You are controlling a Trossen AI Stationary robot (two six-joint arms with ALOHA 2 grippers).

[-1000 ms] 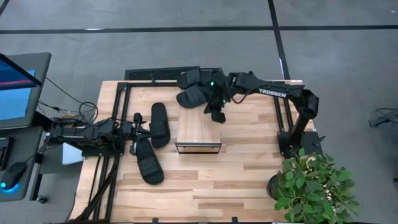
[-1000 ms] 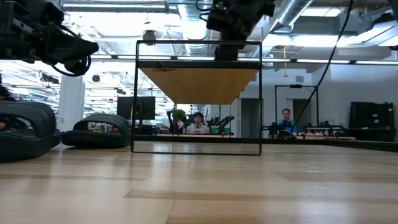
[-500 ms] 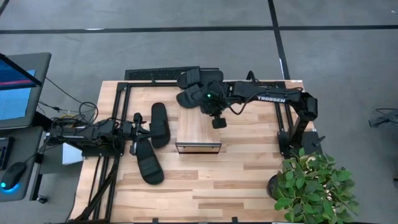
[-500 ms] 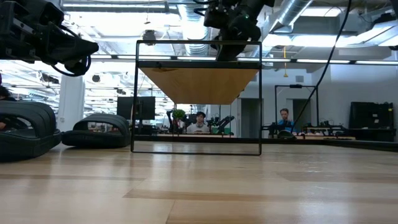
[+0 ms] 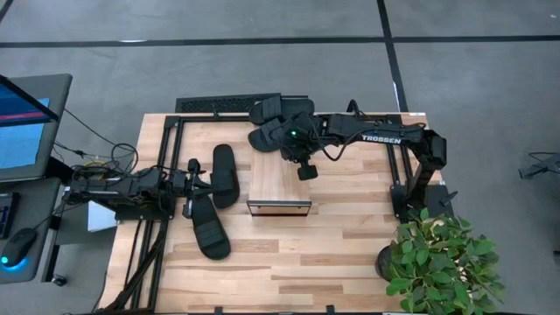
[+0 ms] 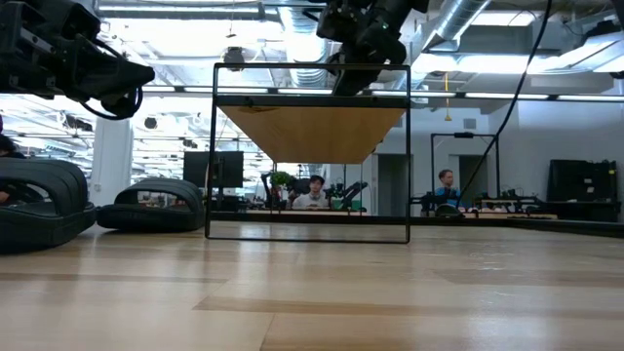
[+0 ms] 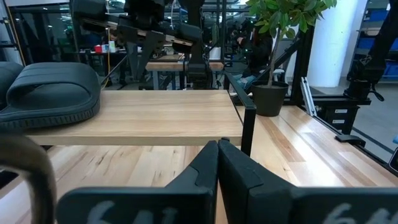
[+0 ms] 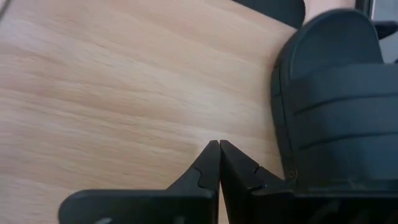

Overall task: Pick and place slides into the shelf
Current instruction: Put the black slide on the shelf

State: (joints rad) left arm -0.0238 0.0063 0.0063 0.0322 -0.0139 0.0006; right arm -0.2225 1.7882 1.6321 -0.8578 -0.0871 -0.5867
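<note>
The shelf stands mid-table, its light-wood top facing up. Two black slides lie at its far end. The left wrist view shows one slide resting sole-down on the shelf top. Two more slides lie on the table to the shelf's left. My right gripper is shut and slants down over the shelf's far part, its tips above the wood beside a slide. My left gripper is shut and waits level at the table's left.
A potted plant stands at the near right corner. A black mesh panel lies along the far edge. Black frame rails run along the table's left side. The near half of the table is bare wood. People sit in the room beyond.
My right gripper has rolled at the wrist and shifted a little over the shelf's far end, then has kept still. The slides and the shelf stay where they were.
</note>
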